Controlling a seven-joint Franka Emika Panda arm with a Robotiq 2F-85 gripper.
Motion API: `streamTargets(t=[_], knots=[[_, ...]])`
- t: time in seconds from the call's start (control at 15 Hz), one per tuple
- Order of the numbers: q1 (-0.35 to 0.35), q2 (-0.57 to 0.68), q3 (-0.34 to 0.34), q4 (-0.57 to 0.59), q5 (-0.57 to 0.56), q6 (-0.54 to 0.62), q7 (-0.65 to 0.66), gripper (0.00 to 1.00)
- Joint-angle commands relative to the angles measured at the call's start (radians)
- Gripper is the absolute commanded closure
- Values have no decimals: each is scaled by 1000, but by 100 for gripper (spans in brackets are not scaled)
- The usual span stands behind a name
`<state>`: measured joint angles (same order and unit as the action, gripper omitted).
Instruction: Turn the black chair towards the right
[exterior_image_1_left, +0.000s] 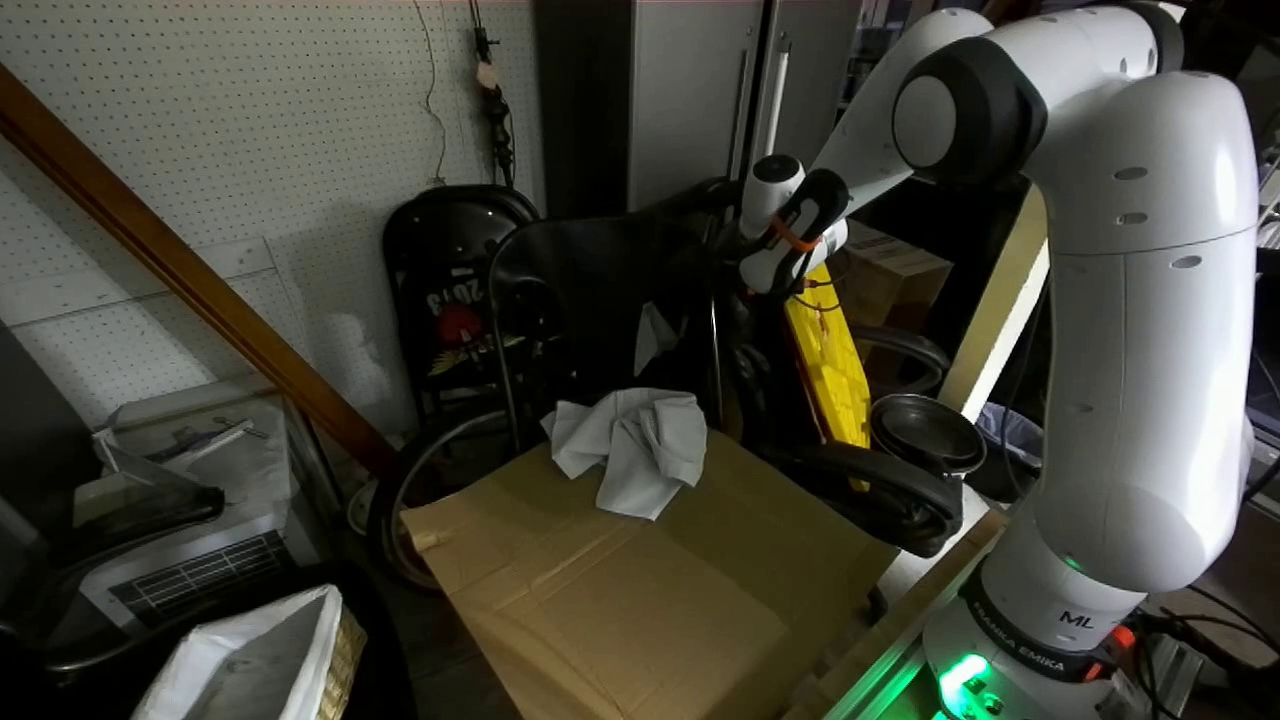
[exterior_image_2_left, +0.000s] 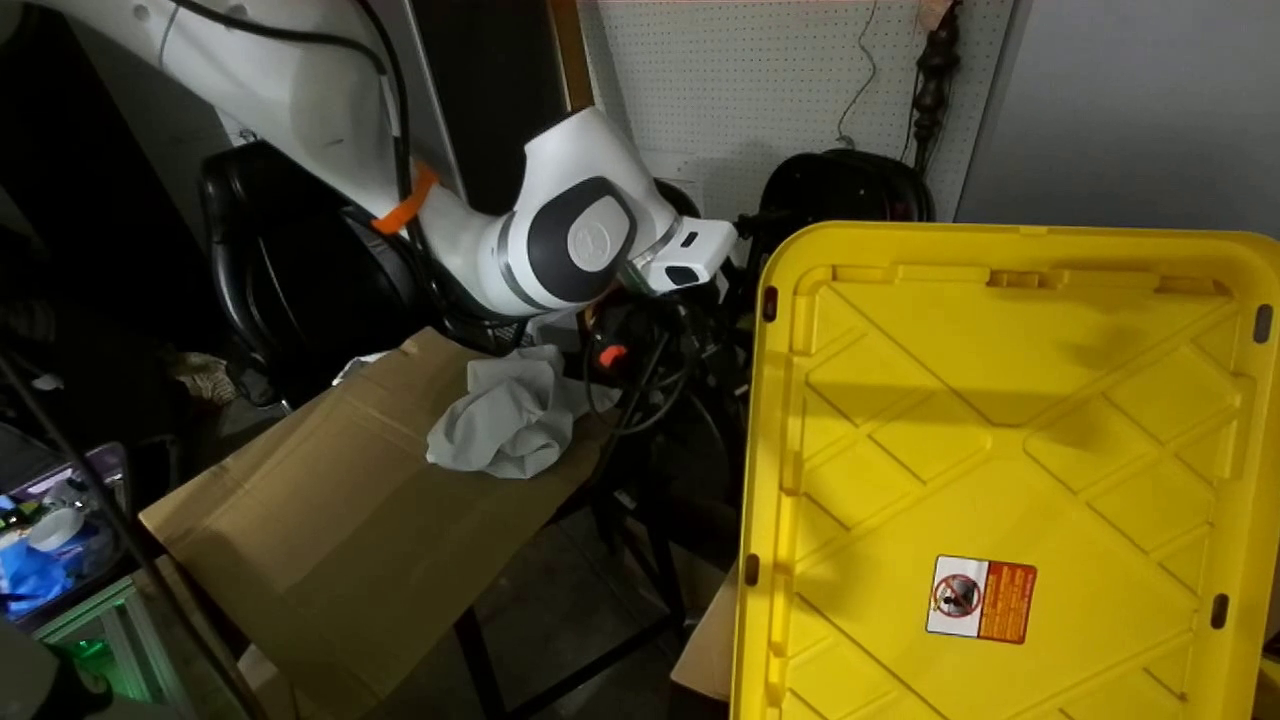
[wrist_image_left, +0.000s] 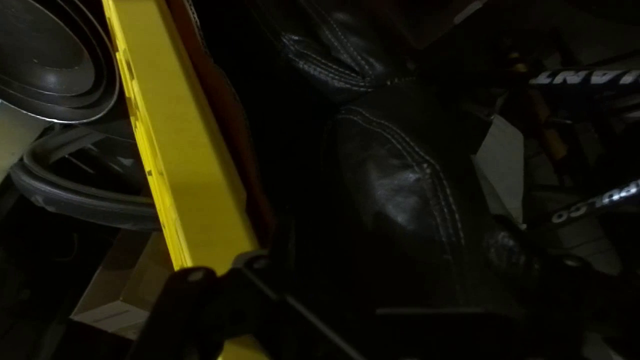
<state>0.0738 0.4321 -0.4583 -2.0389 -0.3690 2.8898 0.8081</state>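
On your robot's base (exterior_image_1_left: 1025, 640) you can read "FRANKA EMIKA", "ML" above it. The wrist view gives you white letters, "IANT", on a dark bar (wrist_image_left: 585, 76); a second bar (wrist_image_left: 600, 201) below has lettering you can't fully make out. Folded chair (exterior_image_1_left: 440, 235): upside-down digits, apparently 2013. Yellow lid (exterior_image_2_left: 1010, 430): red-and-white label (exterior_image_2_left: 982, 598) with a crossed-out circle, print too small to read. Black chair (wrist_image_left: 400, 185): padded, leather-looking, faint shine, creases, double rows of pale stitching along rounded seams; much of it lost in shadow. It's just beside the lid's edge, a brown sheet (wrist_image_left: 227, 115) between. Your gripper (wrist_image_left: 380, 255) is at the chair, dim fingers (wrist_image_left: 200, 287) spread apart; contact, you can't tell.
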Motion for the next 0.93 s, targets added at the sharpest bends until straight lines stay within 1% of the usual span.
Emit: streamTargets(t=[0.0, 0.13, 0.2, 0.4, 0.6, 0.73, 0.87], knots=[[-32, -19, 38, -6, 61, -18, -104, 34], [-35, -19, 48, -3, 95, -43, -126, 47], [-31, -17, 45, 0, 103, -53, -128, 56], [-38, -22, 66, 1, 139, -92, -155, 76], [-44, -14, 83, 9, 162, -82, -179, 96], [-50, -4, 91, 18, 174, -72, -193, 100], [-66, 11, 105, 33, 195, -64, -215, 100]])
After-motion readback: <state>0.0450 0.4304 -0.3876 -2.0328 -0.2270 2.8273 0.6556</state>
